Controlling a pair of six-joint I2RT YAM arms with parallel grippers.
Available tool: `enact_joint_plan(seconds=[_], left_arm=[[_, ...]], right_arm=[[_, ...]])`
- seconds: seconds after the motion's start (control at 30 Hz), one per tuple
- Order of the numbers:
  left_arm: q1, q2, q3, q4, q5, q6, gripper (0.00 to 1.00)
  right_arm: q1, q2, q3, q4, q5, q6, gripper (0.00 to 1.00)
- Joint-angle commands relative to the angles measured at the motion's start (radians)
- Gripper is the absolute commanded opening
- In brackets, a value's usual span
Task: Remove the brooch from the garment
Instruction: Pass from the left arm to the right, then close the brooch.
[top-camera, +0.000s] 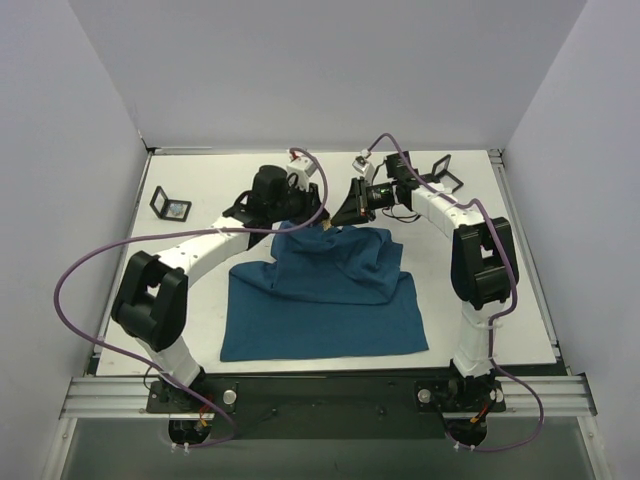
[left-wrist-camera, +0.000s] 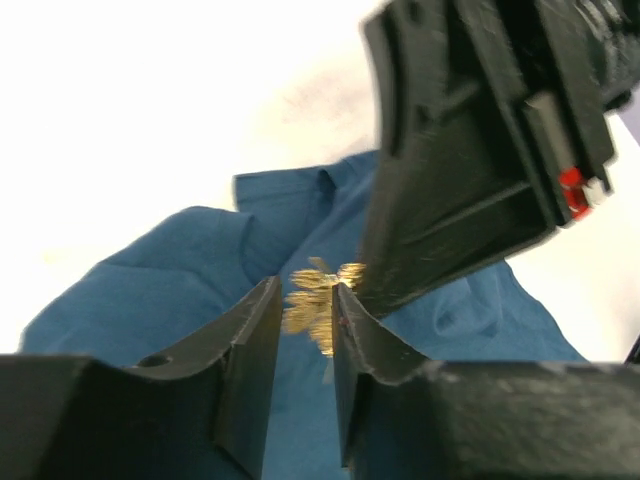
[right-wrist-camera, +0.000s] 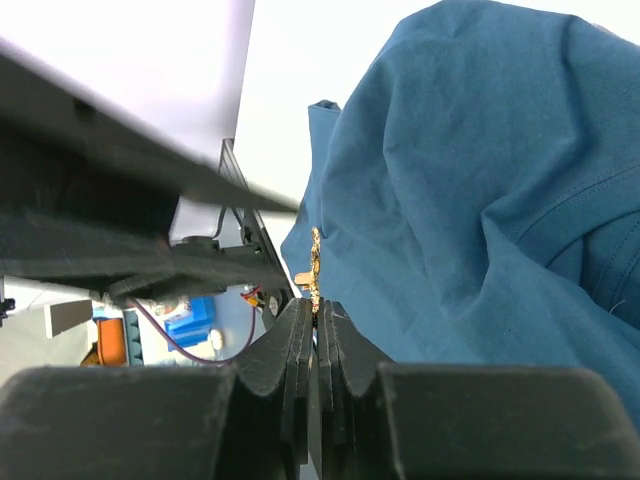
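Observation:
The dark teal garment (top-camera: 330, 290) lies on the table, its top edge bunched below both grippers. The tiny gold brooch (top-camera: 327, 226) is held in the air above the garment. In the right wrist view my right gripper (right-wrist-camera: 317, 305) is shut on the lower rim of the brooch (right-wrist-camera: 315, 255), which stands edge-on beside the cloth (right-wrist-camera: 450, 200). In the left wrist view my left gripper (left-wrist-camera: 305, 290) has its jaws apart, with the blurred brooch (left-wrist-camera: 312, 300) between the fingertips, above the cloth (left-wrist-camera: 180, 270). The right gripper's black finger (left-wrist-camera: 450, 180) comes in from the upper right.
A black square frame (top-camera: 171, 207) lies at the far left of the white table (top-camera: 200, 330) and another (top-camera: 440, 175) lies behind the right arm. White walls close in three sides. Purple cables loop from both arms.

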Motion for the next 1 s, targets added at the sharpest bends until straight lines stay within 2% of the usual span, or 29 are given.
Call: enact_joint_plan(seconds=[0.0,0.13,0.23,0.57,0.7,0.97], left_arm=[[0.083,-0.074,0.047,0.034,0.044,-0.004,0.41],[0.137,-0.109,0.01,0.063,0.069,0.068,0.53],[0.143,-0.101,-0.023,0.074,0.112,0.128,0.56],[0.091,-0.048,-0.088,0.132,0.402,0.142,0.55],[0.048,-0.074,-0.112,0.167,0.449,0.139,0.54],[0.042,-0.12,-0.137,0.215,0.454,0.095,0.51]], right_arm=[[-0.01,-0.071,-0.001,0.003,-0.051,-0.008,0.0],[-0.028,-0.118,0.006,-0.044,-0.08,-0.037,0.0],[-0.03,-0.155,0.012,-0.075,-0.123,-0.065,0.0],[-0.024,-0.237,0.035,-0.084,-0.178,-0.097,0.0],[-0.025,-0.241,0.037,-0.09,-0.172,-0.111,0.0],[-0.03,-0.232,0.026,-0.188,-0.134,-0.224,0.0]])
